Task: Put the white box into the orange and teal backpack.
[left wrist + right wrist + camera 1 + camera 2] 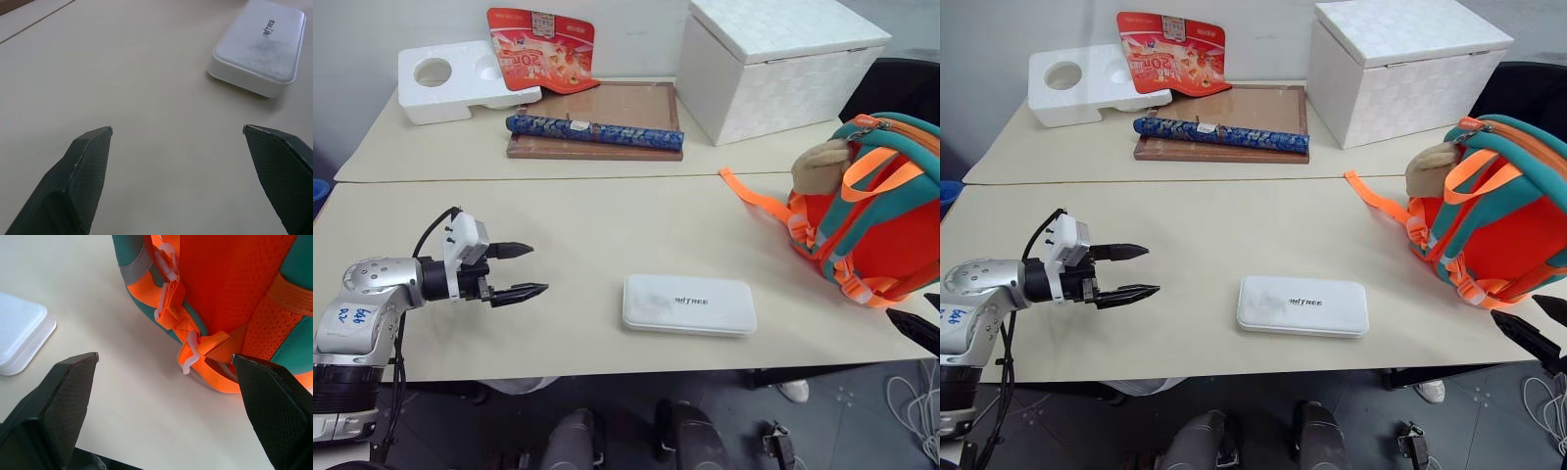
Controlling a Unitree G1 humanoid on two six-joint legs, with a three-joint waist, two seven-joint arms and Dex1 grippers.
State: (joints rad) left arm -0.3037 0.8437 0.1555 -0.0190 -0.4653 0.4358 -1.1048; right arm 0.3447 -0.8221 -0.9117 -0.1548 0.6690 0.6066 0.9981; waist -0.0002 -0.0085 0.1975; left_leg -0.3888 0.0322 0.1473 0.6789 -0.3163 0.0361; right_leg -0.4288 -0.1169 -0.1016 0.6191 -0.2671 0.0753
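Observation:
The flat white box (pixel 689 305) with dark lettering lies on the near part of the beige table, close to its front edge. It also appears in the left wrist view as the white box (pixel 259 46). My left gripper (pixel 522 270) hovers open over the table to the left of the box, a hand's width away, empty. The orange and teal backpack (pixel 873 219) stands at the table's right end with a tan plush toy (pixel 821 164) on it. My right gripper (pixel 1536 328) is open at the right edge, just in front of the backpack's lower straps (pixel 195 340).
At the back stand a large white textured lidded box (pixel 773 64), a wooden board (pixel 607 117) with a blue patterned roll (pixel 595 132), a white foam block with round holes (pixel 455 78) and a red packet (pixel 541 47). An orange strap (pixel 754 201) trails on the table.

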